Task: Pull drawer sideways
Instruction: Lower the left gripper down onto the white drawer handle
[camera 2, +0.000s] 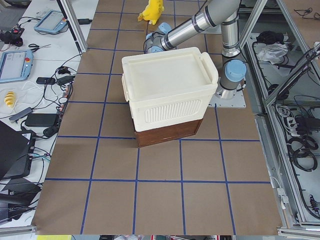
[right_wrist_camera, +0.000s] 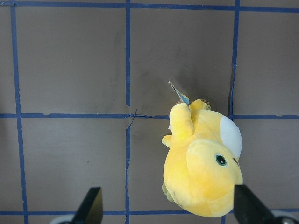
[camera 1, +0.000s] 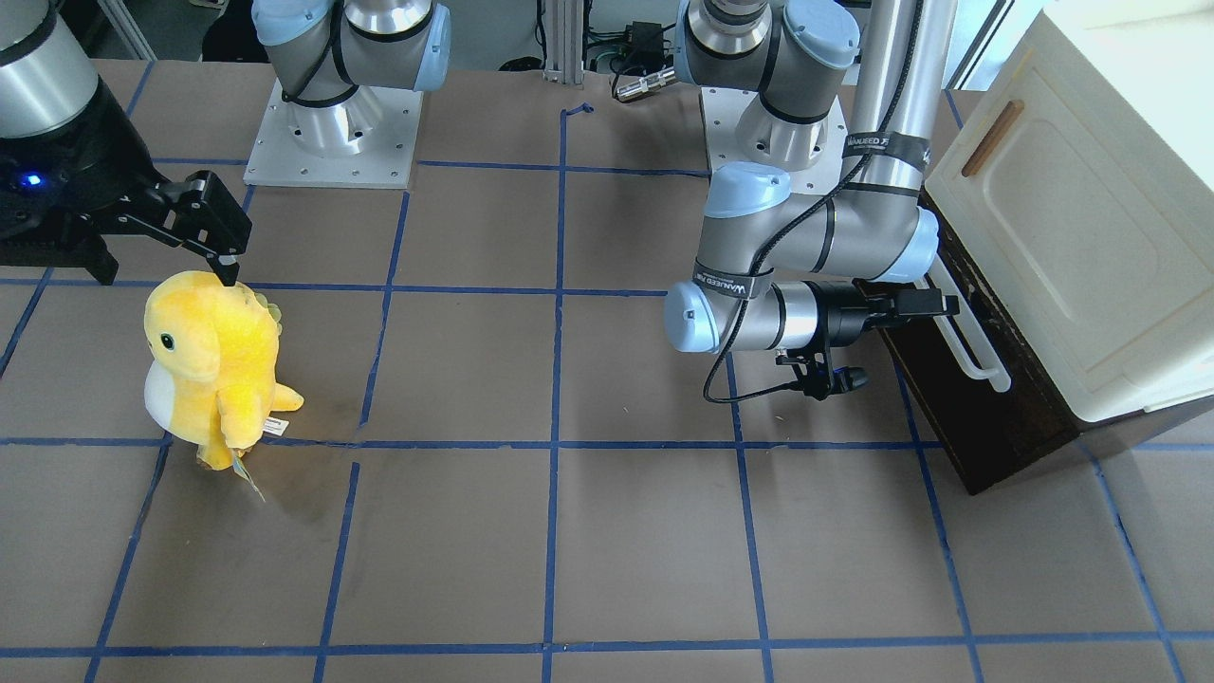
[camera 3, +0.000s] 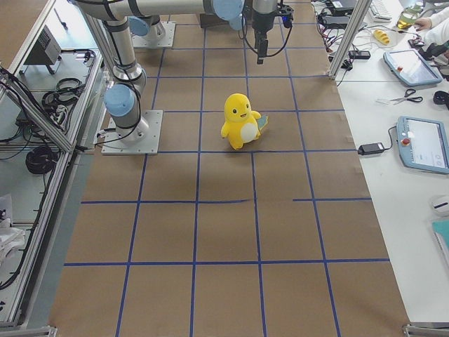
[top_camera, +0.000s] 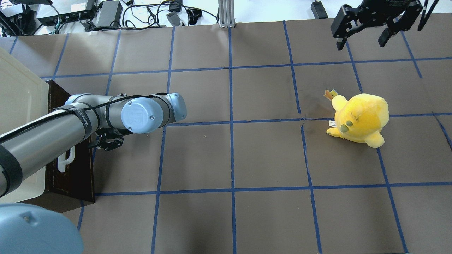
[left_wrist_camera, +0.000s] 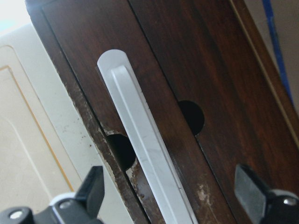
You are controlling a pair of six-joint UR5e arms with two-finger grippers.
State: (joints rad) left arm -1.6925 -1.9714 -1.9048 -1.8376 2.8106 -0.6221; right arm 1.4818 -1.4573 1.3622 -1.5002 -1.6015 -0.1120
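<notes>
The drawer has a dark brown front and a long white bar handle; it sits under the cream cabinet. None of its pale inside shows. My left gripper is at the handle's far end. In the left wrist view it is open, with one finger on each side of the handle, close to the drawer front. My right gripper is open and empty, high above the table, away from the drawer.
A yellow plush toy stands on the brown paper near my right gripper, and shows below it in the right wrist view. The cabinet door has a small brown wooden handle. Blue tape lines grid the table.
</notes>
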